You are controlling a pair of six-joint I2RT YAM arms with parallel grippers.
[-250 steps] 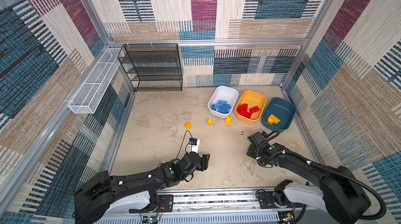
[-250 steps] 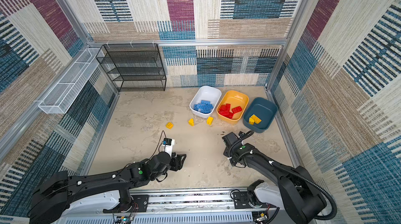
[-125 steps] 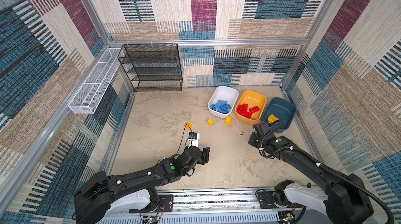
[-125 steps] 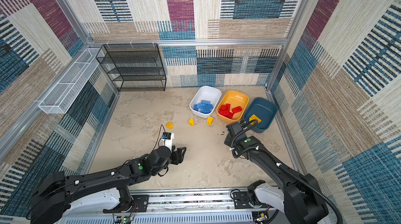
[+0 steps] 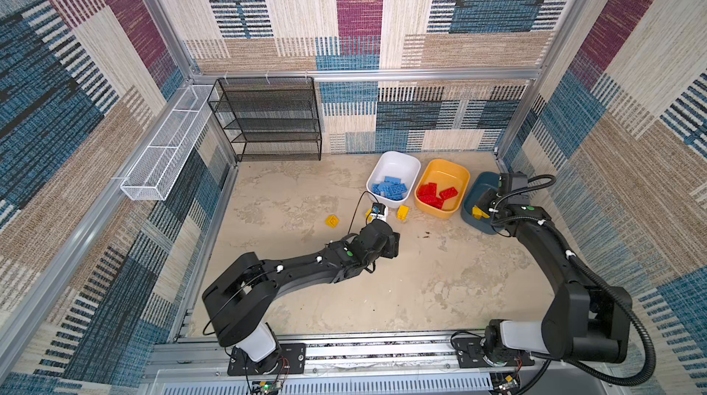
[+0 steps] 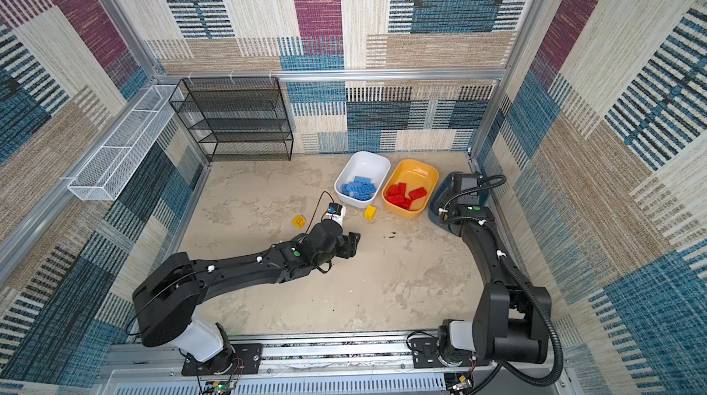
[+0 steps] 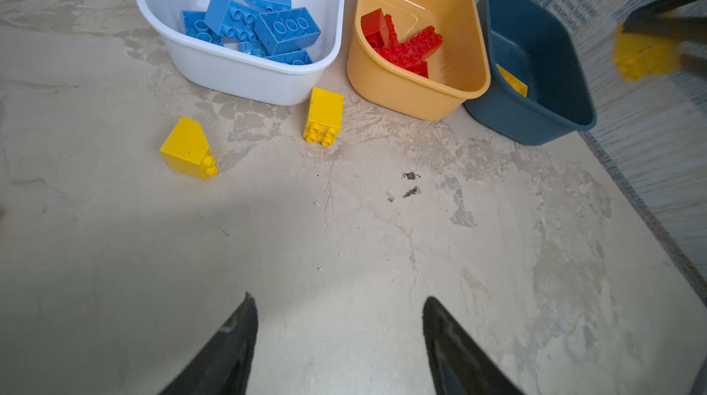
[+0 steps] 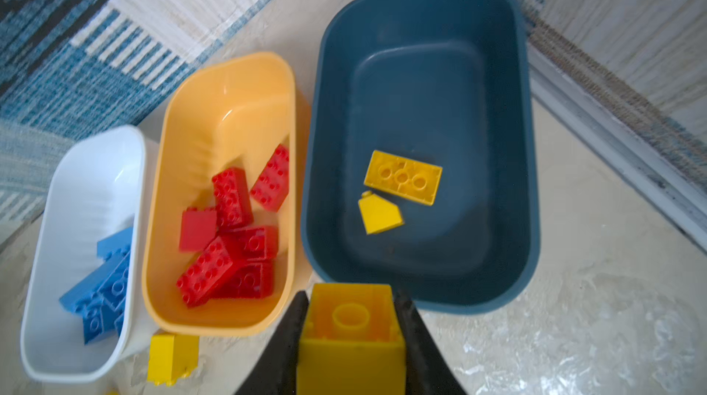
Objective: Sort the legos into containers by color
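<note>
Nearest, left hand (image 7: 337, 299) spread and empty, low over the bare counter (image 7: 344, 228), brought forward in the last second toward the loose yellows. Just ahead of it, a sloped yellow brick (image 7: 187, 150) and a square yellow brick (image 7: 323, 115), both tipped on their sides close before the white tub (image 7: 237, 75). Off to one side, well apart, a third yellow brick (image 5: 332, 221). Farther on, right hand (image 8: 351, 292) pinching a held yellow brick (image 8: 351, 339), lifted away from the middle of the counter since a second ago and swung across to the near rim of the teal tub (image 8: 421, 79). Already inside that tub, two yellow pieces (image 8: 403, 176). In the white tub, blue bricks (image 7: 252, 25); in the yellow-orange tub (image 7: 413, 98), red bricks (image 7: 401, 48). Carry seemingly finished, release next by the look of it. After that, three yellows left out on the counter, so sorting likely close to done
</note>
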